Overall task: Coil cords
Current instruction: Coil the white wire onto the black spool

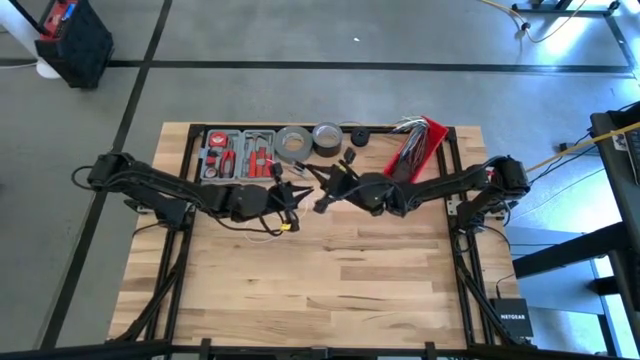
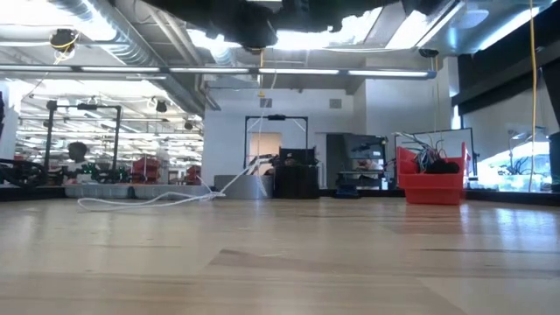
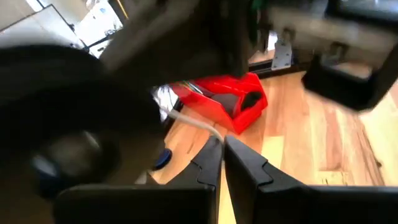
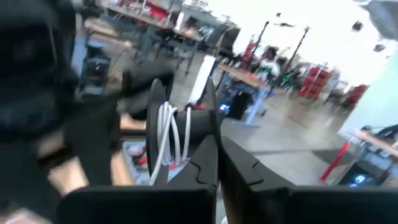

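The long white cord lies slack on the wood table [image 1: 330, 290], left of centre [image 1: 262, 233], and in the low view [image 2: 149, 199] it rises off the table toward the grippers above. My left gripper [image 1: 297, 196] and my right gripper [image 1: 325, 192] meet tip to tip above the table's far middle. Both are shut on the white cord. Several white loops [image 4: 169, 140] show in the right wrist view. I cannot pick out the cord's black puck or the thin dark cord. My left gripper pinches one white strand [image 3: 210, 129] between its two fingertips. The strand runs off toward my right gripper, clear of the table. My right gripper's fingers [image 4: 205, 163] stand against a bunch of several white loops [image 4: 163, 155]. The finger hides the place of contact, so I cannot tell how it holds them. The loops hang clear of the table.
A red bin [image 1: 415, 148] of cables stands at the far right. A grey tool tray [image 1: 238, 153], two tape rolls [image 1: 292, 143] and a small black round thing [image 1: 358, 137] line the far edge. The near half of the table is bare wood.
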### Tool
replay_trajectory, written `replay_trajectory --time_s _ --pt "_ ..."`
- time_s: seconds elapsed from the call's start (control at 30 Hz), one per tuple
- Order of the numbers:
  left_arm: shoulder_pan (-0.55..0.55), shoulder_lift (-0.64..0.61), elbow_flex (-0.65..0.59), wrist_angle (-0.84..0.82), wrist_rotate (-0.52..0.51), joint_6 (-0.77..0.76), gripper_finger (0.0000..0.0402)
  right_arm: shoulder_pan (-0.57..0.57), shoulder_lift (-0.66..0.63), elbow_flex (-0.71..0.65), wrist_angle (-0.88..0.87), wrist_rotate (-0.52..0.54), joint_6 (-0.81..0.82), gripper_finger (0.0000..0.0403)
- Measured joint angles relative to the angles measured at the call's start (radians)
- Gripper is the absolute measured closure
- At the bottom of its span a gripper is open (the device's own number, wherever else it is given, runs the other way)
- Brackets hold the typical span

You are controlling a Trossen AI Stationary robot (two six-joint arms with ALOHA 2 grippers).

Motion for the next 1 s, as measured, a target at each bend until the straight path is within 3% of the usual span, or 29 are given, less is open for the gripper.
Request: replay_trajectory --time_s 0.3,0.5,0.63,0.9,1.0 --pt "0.016 0.058 -0.001 0.025 0.006 0.023 0.0389 0.072 -0.001 0.019 0.123 0.074 -0.119 0.0397" --pt "0.005 0.060 -0.001 -0.017 0.006 0.077 0.0389 0.102 -0.001 0.019 0.132 0.200 -0.238 0.0397" --pt "-0.005 0.060 -0.002 -0.012 0.031 0.085 0.0385 0.109 -0.001 0.019 0.133 0.204 -0.249 0.0397" --pt "0.030 0.060 -0.002 -0.015 0.177 -0.013 0.0314 0.108 -0.002 0.018 0.134 0.204 -0.250 0.0397" --pt "0.053 0.059 -0.002 -0.015 0.181 -0.050 0.0290 0.108 -0.002 0.018 0.133 0.204 -0.250 0.0397"
